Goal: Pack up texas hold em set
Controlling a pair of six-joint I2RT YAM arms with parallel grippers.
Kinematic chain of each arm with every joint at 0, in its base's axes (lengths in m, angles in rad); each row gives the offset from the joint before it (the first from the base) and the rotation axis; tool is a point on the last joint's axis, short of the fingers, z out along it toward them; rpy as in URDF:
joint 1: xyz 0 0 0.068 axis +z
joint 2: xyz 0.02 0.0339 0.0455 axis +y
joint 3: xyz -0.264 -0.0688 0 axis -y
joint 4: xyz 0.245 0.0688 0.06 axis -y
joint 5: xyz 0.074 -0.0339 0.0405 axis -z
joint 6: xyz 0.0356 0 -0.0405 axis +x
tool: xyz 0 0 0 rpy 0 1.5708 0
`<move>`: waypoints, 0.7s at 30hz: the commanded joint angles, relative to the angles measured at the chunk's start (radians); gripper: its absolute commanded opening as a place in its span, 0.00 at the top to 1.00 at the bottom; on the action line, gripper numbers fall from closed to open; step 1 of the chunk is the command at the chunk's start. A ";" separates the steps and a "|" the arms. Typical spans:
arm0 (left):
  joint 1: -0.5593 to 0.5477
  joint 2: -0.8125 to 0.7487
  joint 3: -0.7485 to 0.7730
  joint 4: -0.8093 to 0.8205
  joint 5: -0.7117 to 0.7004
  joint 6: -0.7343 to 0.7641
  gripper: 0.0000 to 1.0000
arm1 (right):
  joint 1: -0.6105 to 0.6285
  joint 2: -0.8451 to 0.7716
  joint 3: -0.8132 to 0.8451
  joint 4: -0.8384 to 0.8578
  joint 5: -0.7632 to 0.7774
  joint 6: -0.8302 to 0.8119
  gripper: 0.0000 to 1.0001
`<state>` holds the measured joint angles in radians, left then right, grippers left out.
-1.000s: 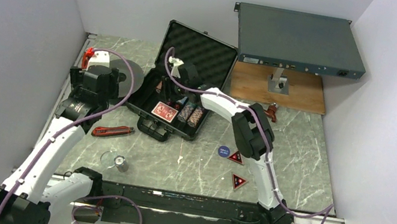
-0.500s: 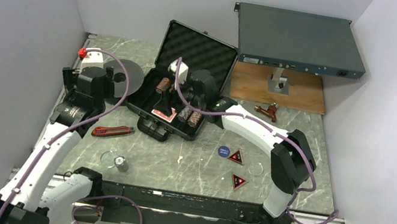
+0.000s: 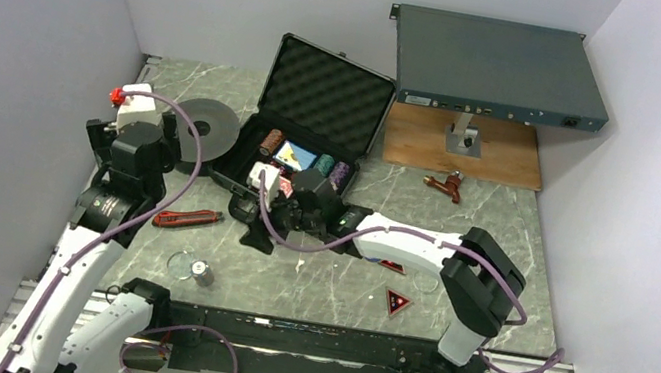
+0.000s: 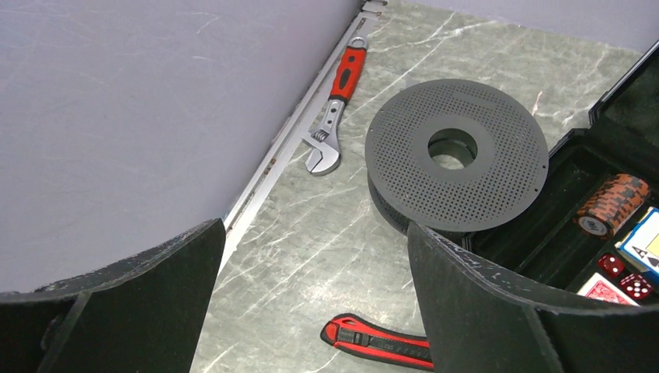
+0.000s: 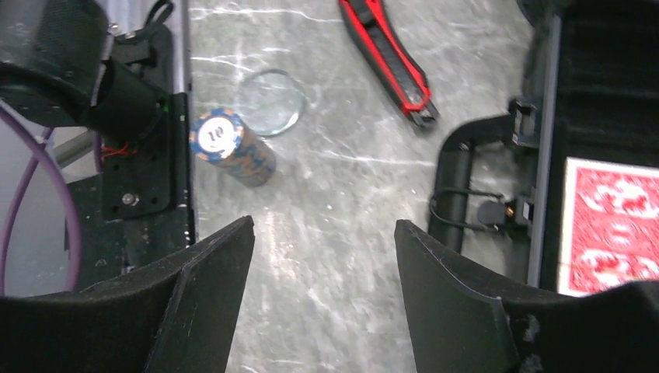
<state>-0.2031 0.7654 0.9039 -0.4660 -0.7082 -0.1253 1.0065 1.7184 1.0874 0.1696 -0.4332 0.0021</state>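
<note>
The black briefcase (image 3: 327,95) lies open at the middle back, its foam lid up. In it are an orange chip stack (image 3: 270,144), a blue card deck (image 3: 296,155), more chip stacks (image 3: 333,171) and a red card deck (image 5: 614,225). My right gripper (image 3: 262,221) is open and empty, low over the table by the case handle (image 5: 458,194). One chip stack (image 5: 231,146) lies on the table ahead of it (image 3: 202,274). A triangular marker (image 3: 396,303) lies front right. The blue button is hidden. My left gripper (image 3: 161,143) is open and empty, left of the case.
A dark grey spool (image 4: 457,155) sits against the case's left side. A red utility knife (image 4: 381,342) lies in front of it, and a wrench (image 4: 334,109) lies by the left wall. A clear disc (image 5: 270,101) lies beside the loose chip stack. The grey rack box (image 3: 498,68) stands at the back right.
My right gripper has come out of the case and moved toward the front, over the handle. The blue deck now shows in the case. My left arm has moved only slightly.
</note>
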 commanded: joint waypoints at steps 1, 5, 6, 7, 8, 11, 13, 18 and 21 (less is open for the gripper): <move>0.005 -0.043 -0.018 0.071 -0.030 -0.002 0.07 | 0.057 -0.025 -0.010 0.130 -0.025 -0.063 0.30; 0.005 -0.061 -0.027 0.081 -0.033 0.001 0.07 | 0.111 -0.013 -0.027 0.183 -0.018 -0.093 0.30; 0.005 -0.063 -0.027 0.082 -0.034 0.000 0.07 | 0.124 -0.009 -0.032 0.200 -0.016 -0.100 0.30; 0.005 -0.064 -0.025 0.081 -0.033 0.000 0.07 | 0.133 -0.002 -0.036 0.216 -0.019 -0.106 0.30; 0.005 -0.064 -0.027 0.082 -0.033 0.000 0.07 | 0.144 0.004 -0.042 0.238 -0.023 -0.115 0.30; 0.005 -0.071 -0.028 0.084 -0.034 0.000 0.06 | 0.173 0.030 -0.059 0.297 -0.029 -0.140 0.29; 0.005 -0.079 -0.033 0.091 -0.033 0.004 0.06 | 0.187 0.055 -0.063 0.326 -0.027 -0.153 0.29; 0.005 -0.098 -0.045 0.109 -0.027 0.013 0.06 | 0.215 0.127 -0.036 0.356 -0.017 -0.173 0.29; 0.005 -0.101 -0.048 0.112 -0.025 0.015 0.07 | 0.229 0.164 -0.017 0.369 -0.006 -0.177 0.29</move>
<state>-0.2024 0.6796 0.8566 -0.4042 -0.7235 -0.1192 1.2194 1.8507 1.0328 0.4511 -0.4366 -0.1394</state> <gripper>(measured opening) 0.936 0.709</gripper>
